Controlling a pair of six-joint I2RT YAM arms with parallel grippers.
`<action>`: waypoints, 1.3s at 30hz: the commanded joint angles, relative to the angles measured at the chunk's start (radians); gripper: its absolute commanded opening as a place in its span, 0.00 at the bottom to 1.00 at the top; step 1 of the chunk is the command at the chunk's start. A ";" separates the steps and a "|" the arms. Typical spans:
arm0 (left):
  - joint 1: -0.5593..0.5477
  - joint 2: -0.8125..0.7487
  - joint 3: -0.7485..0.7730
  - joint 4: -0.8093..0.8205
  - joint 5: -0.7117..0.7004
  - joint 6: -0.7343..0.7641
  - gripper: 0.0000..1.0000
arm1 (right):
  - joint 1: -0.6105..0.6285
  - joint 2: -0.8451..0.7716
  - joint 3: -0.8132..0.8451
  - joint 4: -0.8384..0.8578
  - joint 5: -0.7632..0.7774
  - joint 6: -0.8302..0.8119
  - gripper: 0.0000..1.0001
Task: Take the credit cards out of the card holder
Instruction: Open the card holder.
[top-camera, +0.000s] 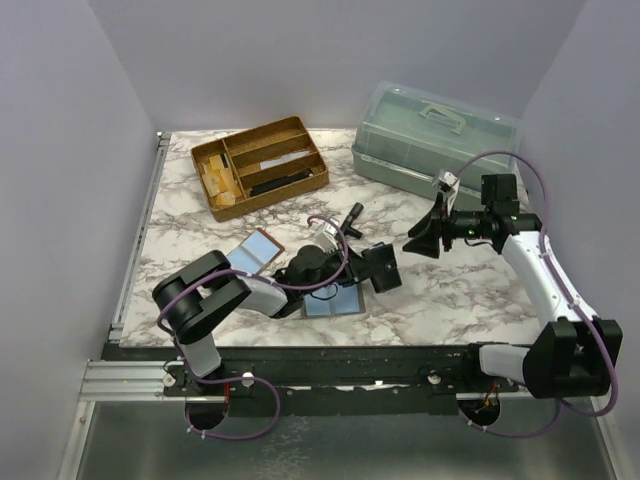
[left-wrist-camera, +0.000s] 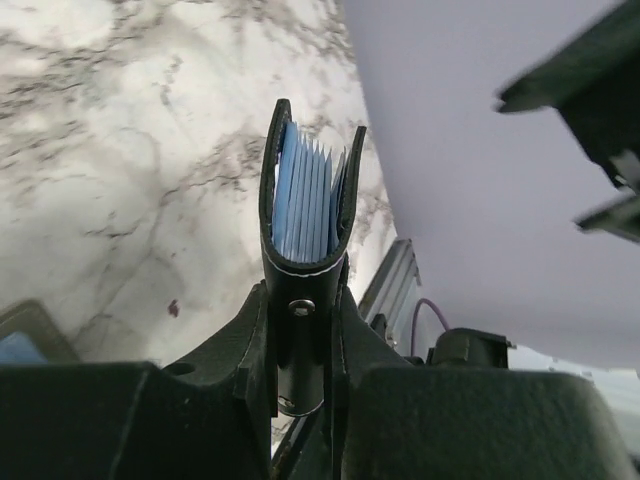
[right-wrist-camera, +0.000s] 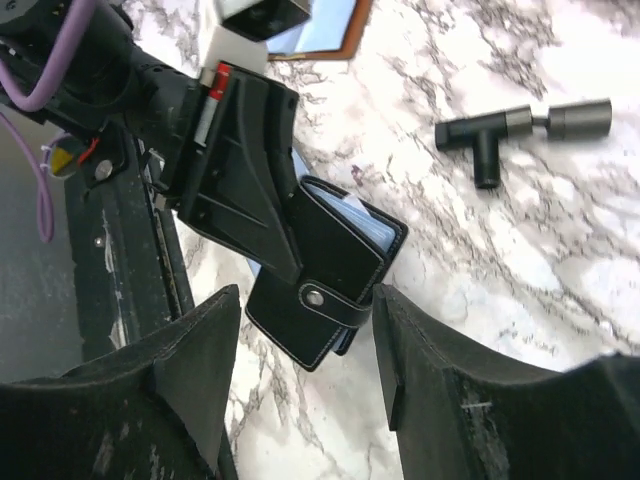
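Light-blue credit cards stood packed on edge inside the black card holder. The left gripper squeezed the folded bottom of the holder tight and held it up above the marble table. Blue flat pieces lay on the table under that arm, maybe more cards. The right gripper hung with its fingers spread wide, both still short of the holder

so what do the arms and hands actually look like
They match: the left arm and right arm have white links between chunky black joints, with purple cables looping along them. The left hand and right hand are black with two blocky fingers.
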 joint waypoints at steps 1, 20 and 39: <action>-0.017 -0.091 0.027 -0.206 -0.140 -0.105 0.00 | 0.092 -0.029 -0.052 0.052 0.121 -0.008 0.60; -0.065 -0.104 0.188 -0.534 -0.287 -0.198 0.00 | 0.323 0.073 -0.118 0.224 0.582 0.085 0.53; -0.066 -0.150 0.168 -0.529 -0.276 -0.210 0.00 | 0.429 0.140 -0.128 0.254 0.710 0.077 0.41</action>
